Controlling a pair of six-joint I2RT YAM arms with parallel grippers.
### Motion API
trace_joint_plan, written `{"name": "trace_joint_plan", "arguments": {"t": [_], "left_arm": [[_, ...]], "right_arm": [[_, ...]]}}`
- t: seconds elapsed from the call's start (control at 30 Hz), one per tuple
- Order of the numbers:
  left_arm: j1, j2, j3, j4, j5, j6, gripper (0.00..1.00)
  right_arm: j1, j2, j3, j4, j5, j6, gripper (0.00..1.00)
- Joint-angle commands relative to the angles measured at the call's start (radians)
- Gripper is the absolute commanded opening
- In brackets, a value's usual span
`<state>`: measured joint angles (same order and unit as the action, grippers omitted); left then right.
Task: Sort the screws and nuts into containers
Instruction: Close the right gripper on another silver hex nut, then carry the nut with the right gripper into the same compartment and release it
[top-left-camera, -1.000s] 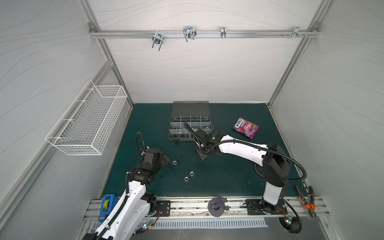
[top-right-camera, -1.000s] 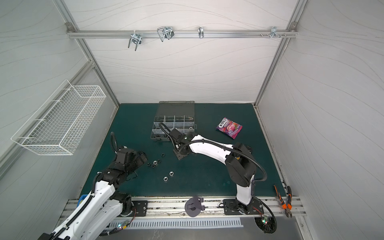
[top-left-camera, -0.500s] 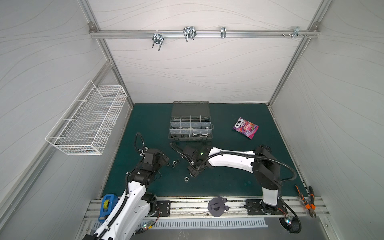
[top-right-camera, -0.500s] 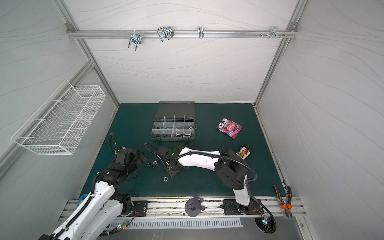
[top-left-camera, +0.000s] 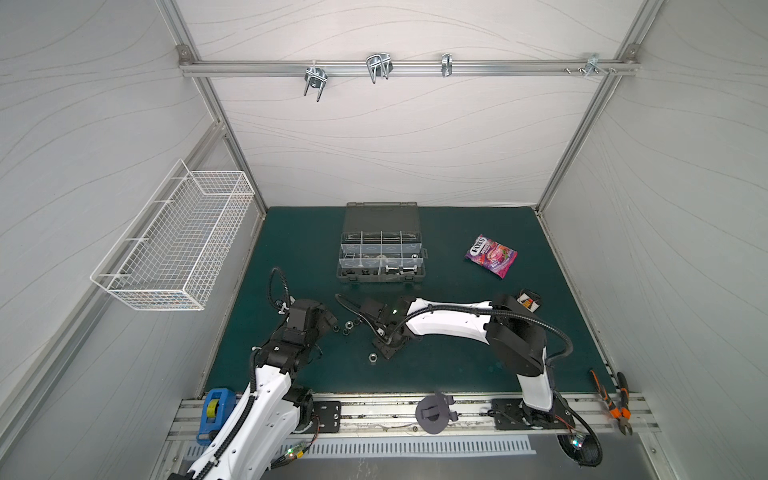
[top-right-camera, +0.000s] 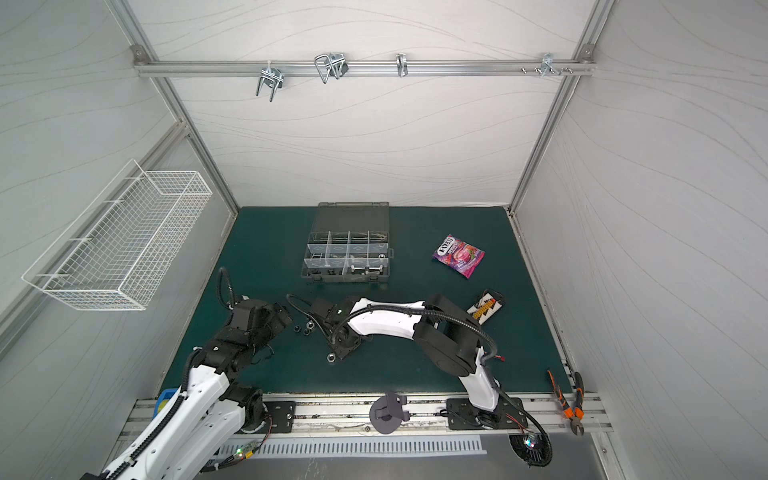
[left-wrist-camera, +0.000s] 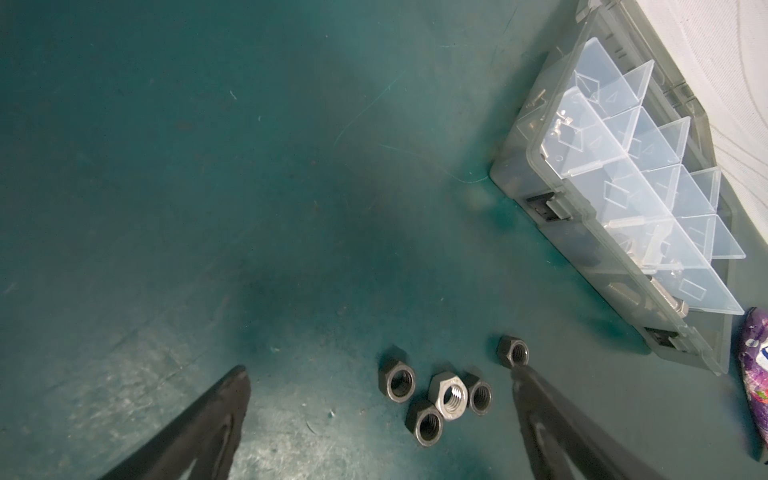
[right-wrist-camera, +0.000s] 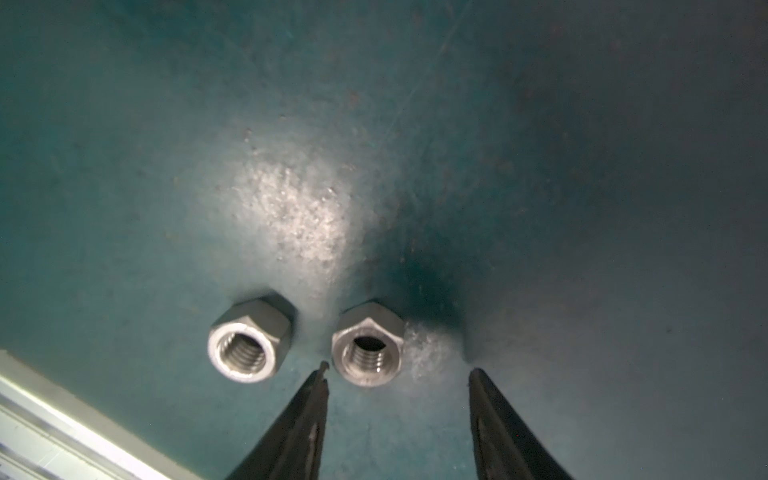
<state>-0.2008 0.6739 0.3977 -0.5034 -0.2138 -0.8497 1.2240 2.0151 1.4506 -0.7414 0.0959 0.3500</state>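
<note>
Right gripper (right-wrist-camera: 399, 372) is empty, its jaws about half spread and low over the green tabletop (right-wrist-camera: 582, 166), well out from the latch side of the organizer case (top-left-camera: 380, 277). One silver nut (right-wrist-camera: 368, 345) lies flat, hole up, just ahead of the fingertips and roughly in line with the gap between them. A second silver nut (right-wrist-camera: 248, 340) sits close beside it, apart but not by much. In a top view only one of the pair (top-right-camera: 331, 357) shows clear of the arm.

The step looks like a pick of the nearer nut. To do it well, I would push the tips forward until the nut sits fully between the pads, then lower until they just meet the tabletop. The finger next to the neighbour needs to slip through the narrow gap without nudging it. Closing across two opposite flats should hold better than across corners, since smooth metal may squirt out. A straight lift, then a carry to the case; which compartment takes silver nuts I cannot tell.

Left gripper (left-wrist-camera: 377, 372) is spread wide and holds nothing, its tips flanking a cluster of black nuts (left-wrist-camera: 397, 381) around another silver one (left-wrist-camera: 451, 399), nearer the case's latch side.
</note>
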Motion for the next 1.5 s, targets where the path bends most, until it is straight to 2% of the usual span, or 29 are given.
{"name": "trace_joint_plan", "arguments": {"t": [0.0, 0.4, 0.67, 0.87, 1.2, 1.47], "left_arm": [[0.004, -0.007, 0.006, 0.002, -0.027, -0.019, 0.99], [0.004, 0.001, 0.006, 0.006, -0.030, -0.017, 0.99], [0.004, 0.002, 0.001, 0.009, -0.026, -0.018, 0.99], [0.004, 0.001, 0.003, 0.009, -0.024, -0.015, 0.99], [0.004, -0.003, -0.001, 0.028, 0.000, -0.024, 0.99], [0.004, 0.011, -0.006, 0.028, 0.026, -0.038, 0.99]], "right_arm": [[0.010, 0.034, 0.039, -0.011, -0.002, -0.009, 0.56], [0.013, 0.083, 0.050, -0.041, 0.006, -0.005, 0.48], [0.021, 0.067, 0.028, -0.056, -0.030, 0.010, 0.26], [0.009, 0.029, 0.016, -0.071, -0.039, 0.008, 0.19], [-0.124, -0.083, 0.064, -0.130, -0.004, -0.041, 0.15], [-0.270, -0.066, 0.250, -0.168, 0.101, -0.118, 0.17]]}}
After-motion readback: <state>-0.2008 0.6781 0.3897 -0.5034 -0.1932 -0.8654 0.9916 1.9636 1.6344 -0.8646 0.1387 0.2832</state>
